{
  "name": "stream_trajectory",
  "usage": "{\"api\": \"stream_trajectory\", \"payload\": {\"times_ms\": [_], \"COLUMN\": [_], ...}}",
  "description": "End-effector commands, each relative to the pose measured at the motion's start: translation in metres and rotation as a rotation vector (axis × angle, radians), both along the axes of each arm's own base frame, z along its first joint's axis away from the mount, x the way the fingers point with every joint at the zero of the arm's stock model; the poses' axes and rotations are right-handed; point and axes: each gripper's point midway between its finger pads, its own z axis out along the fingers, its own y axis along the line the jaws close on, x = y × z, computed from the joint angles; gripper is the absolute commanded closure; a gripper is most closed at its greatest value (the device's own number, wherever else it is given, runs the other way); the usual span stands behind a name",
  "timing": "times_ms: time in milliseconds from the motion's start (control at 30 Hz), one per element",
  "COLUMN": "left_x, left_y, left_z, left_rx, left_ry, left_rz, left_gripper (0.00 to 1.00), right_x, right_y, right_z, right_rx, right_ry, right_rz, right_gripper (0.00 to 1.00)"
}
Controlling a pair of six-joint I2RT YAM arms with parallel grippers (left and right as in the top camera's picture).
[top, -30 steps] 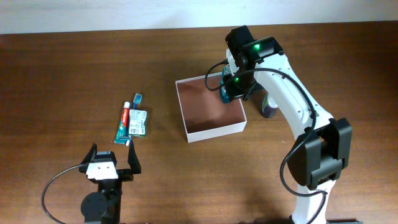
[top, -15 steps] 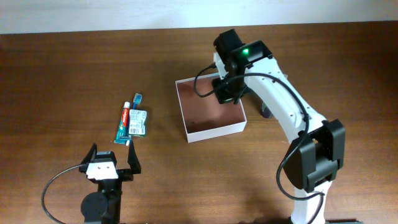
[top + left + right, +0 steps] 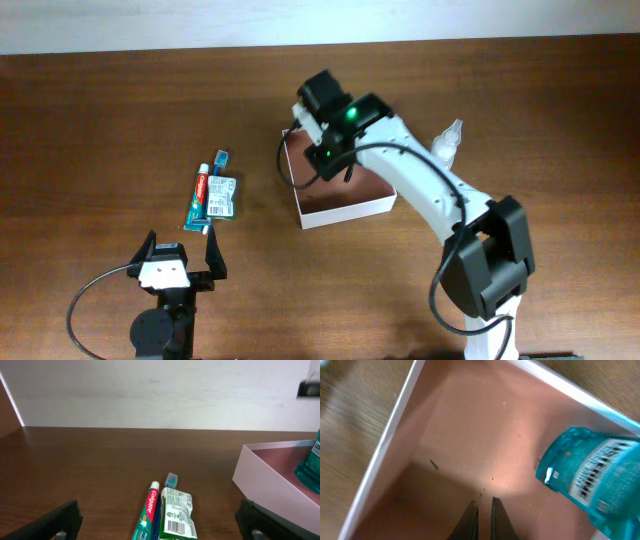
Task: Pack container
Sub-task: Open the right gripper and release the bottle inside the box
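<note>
- My right pincer (image 3: 482, 506) is pinched together with nothing in it. It hangs over the reddish-brown floor of the box (image 3: 348, 213).
- A blue-green bottle (image 3: 590, 480) is in the box. It is beside my pincer, not between the fingers, and close to a white wall. I cannot tell if it stands or leans.
- The box is square, so no side is the long one. It sits flat with its open side up, near the middle of the desk (image 3: 100, 120), turned a little crooked.
- My right arm (image 3: 420, 180) bends and reaches from the near right side over the box.
- A pale bottle (image 3: 447, 140) is on the desk to the right of the box.
- My left pincer (image 3: 180, 240) is wide apart and holds nothing. It is held well above the desk at the near left.
- In front of it lie a toothpaste tube (image 3: 200, 198), a toothbrush (image 3: 221, 157) and a green packet (image 3: 222, 197), side by side, well apart from the box.
</note>
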Motion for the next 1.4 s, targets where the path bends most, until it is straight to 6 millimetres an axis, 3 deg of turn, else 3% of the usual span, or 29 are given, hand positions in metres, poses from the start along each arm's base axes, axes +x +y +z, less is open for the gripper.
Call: {"api": "stream_trajectory", "payload": {"times_ms": [0,233,1367], "left_x": [0.000,0.000,0.000], "left_y": [-0.003,-0.004,-0.004], "left_z": [-0.001,-0.001,-0.001], "left_rx": [0.015,0.015,0.015], "left_ry": [-0.003,-0.003,-0.003], "left_rz": [-0.020,-0.020,-0.020], "left_gripper": [0.01,0.01,0.01], "right_x": [0.003,0.011,0.017], "right_y": [-0.021,-0.038,-0.052], "right_z": [-0.014,-0.015,-0.011], "right_rx": [-0.146,-0.189,-0.300], "right_ry": [-0.040,-0.054,-0.091], "right_rz": [0.042,0.007,0.097], "right_gripper": [0.96,0.96,0.96]}}
